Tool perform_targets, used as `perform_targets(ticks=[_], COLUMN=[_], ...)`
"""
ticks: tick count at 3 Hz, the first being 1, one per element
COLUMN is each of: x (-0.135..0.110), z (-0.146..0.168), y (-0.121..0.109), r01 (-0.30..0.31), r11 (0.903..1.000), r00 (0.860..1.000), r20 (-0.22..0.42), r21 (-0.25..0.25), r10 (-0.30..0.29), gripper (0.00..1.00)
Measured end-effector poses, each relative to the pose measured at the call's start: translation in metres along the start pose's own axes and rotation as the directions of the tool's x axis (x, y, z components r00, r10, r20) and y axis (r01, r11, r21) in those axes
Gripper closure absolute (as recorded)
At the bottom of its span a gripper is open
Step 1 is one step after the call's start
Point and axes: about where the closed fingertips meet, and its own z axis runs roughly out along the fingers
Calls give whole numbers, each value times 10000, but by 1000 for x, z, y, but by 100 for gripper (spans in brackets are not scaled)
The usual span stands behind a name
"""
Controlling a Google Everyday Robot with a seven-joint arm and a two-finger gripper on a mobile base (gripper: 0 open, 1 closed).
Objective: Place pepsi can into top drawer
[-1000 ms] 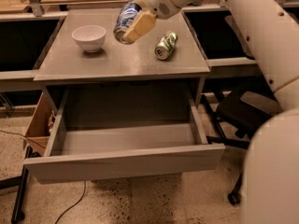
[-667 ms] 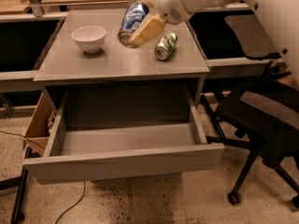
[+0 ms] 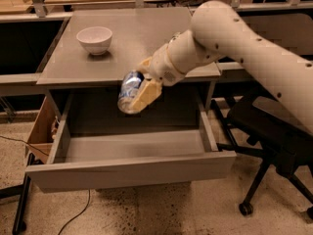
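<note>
The tan, flat fingers (image 3: pixel 147 94) are clamped on the small blue pepsi can (image 3: pixel 128 88) with white markings and a silver top; one finger runs along the can's right side and the other shows at its upper end. The can is tilted, silver end (image 3: pixel 125 105) pointing down and to the left. The gripper (image 3: pixel 134 93) holds the can in the air, in front of the desk's front edge and over the rear part of the open drawer, clear of the drawer walls.

The cream-coloured, jointed arm (image 3: pixel 244 48) reaches in from the right and crosses the desk's right front corner.

The wide, shallow grey top drawer (image 3: pixel 132 169) is pulled fully out below the gripper. Its flat front panel faces the onlooker and its grey inner floor is exposed.

The grey flat-topped desk (image 3: pixel 146 33) stands behind the drawer. A small white round bowl (image 3: pixel 95 38) sits upright on its left rear area, well apart from the gripper.

A black wheeled office chair (image 3: pixel 274 131) stands to the right of the drawer, beneath the arm. A brown wooden box (image 3: pixel 40 131) sits to the left of the drawer, just beside its left wall. A thin black cable (image 3: pixel 78 210) lies on the speckled floor (image 3: pixel 195 209) under the drawer front.
</note>
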Motion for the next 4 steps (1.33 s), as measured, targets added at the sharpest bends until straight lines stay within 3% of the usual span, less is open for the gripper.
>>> perform_targets(ticks=[1, 2, 3, 4], x=[35, 63, 91, 124], z=[31, 48, 57, 61], y=[36, 60, 69, 66], r01=[-488, -951, -1378, -1957], r11=[9930, 9830, 9806, 9774], r00=[9974, 9924, 9863, 9765], r20=[-577, -930, -1100, -1075], r21=[-1080, -1573, -1391, -798], r10=[427, 811, 1230, 1868], gripper=[100, 100, 100, 100])
